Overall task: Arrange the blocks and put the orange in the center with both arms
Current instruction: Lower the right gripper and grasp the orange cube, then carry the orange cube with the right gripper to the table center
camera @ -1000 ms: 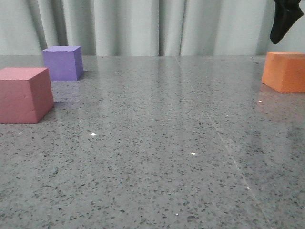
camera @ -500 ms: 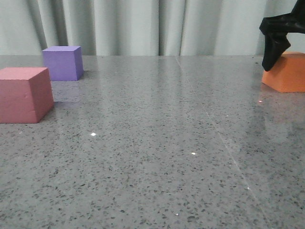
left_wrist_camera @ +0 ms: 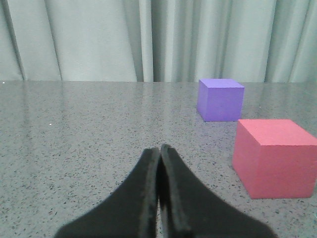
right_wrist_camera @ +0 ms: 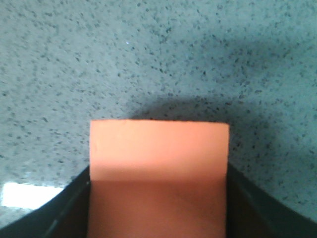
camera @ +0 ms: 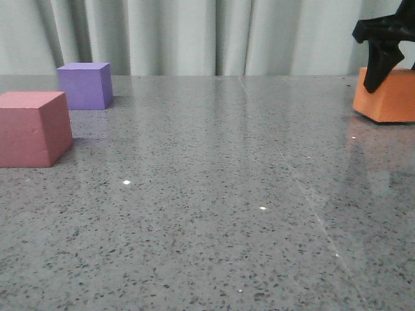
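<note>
The pink-red cube (camera: 34,128) is the nearest thing in the front view; it sits on the speckled grey worktop (camera: 214,194) at the left edge. Behind it, a little more to the right, stands the purple cube (camera: 84,85), apart from it.

In the left wrist view the left gripper (left_wrist_camera: 160,151) has its two black fingers (left_wrist_camera: 143,198) pressed together with nothing between them. It is low over the worktop, and both cubes are ahead of it and to one side, not touching it.

The orange cube (camera: 387,94) is far at the right side of the worktop. The right gripper (camera: 379,55) is down on it. In the right wrist view the cube fills the space between the two fingers (right_wrist_camera: 49,215), one on each side face, so the fingers are around the cube and seem to grip it.

Grey curtains (camera: 194,35) hang behind.
</note>
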{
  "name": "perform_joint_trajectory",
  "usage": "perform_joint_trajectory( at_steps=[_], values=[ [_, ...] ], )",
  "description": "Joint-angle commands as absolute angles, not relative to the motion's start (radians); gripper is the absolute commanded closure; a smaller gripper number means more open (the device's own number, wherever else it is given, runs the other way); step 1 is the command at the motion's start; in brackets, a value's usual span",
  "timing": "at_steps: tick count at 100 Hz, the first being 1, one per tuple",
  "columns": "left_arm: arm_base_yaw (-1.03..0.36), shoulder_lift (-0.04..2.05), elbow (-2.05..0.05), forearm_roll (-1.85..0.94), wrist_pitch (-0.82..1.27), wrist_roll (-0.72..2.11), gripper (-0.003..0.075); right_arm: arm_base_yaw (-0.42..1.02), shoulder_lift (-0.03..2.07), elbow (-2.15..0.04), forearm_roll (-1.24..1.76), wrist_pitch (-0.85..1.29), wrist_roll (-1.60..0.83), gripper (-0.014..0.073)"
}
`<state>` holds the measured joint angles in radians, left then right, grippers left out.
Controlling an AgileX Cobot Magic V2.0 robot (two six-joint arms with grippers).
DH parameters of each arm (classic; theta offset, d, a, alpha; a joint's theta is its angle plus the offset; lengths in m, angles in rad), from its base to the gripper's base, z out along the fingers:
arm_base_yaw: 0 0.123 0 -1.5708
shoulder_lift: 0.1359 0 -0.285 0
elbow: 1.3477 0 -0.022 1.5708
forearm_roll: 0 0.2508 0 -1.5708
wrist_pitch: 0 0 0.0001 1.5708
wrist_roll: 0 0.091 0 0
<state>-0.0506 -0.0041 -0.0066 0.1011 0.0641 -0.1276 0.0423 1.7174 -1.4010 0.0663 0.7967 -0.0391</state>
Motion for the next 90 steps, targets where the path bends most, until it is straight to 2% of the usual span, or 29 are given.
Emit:
perform_joint_trajectory(
  at_steps=[1, 19, 34, 69, 90],
  values=[
    [-0.049, -0.038, 0.049, 0.092, -0.013, -0.129, 0.0739, 0.045, 1.656, -1.475, 0.117, 0.808, -0.050, 0.0379],
    [-0.049, -0.038, 0.049, 0.092, -0.013, -0.129, 0.0739, 0.123, 1.637, -1.599, 0.196, 0.899, 0.000, 0.0379],
    [-0.049, -0.038, 0.049, 0.092, -0.013, -0.129, 0.0739, 0.238, 1.639, -1.659, 0.176, 0.882, 0.092, 0.0379],
    [-0.049, -0.038, 0.049, 0.092, -0.013, -0.129, 0.0739, 0.512, 1.748, -1.722, -0.124, 0.853, 0.450, 0.0379],
    [-0.049, -0.038, 0.049, 0.092, -0.013, -0.129, 0.0739, 0.598, 1.831, -1.743, -0.198, 0.849, 0.607, 0.0379]
  ],
)
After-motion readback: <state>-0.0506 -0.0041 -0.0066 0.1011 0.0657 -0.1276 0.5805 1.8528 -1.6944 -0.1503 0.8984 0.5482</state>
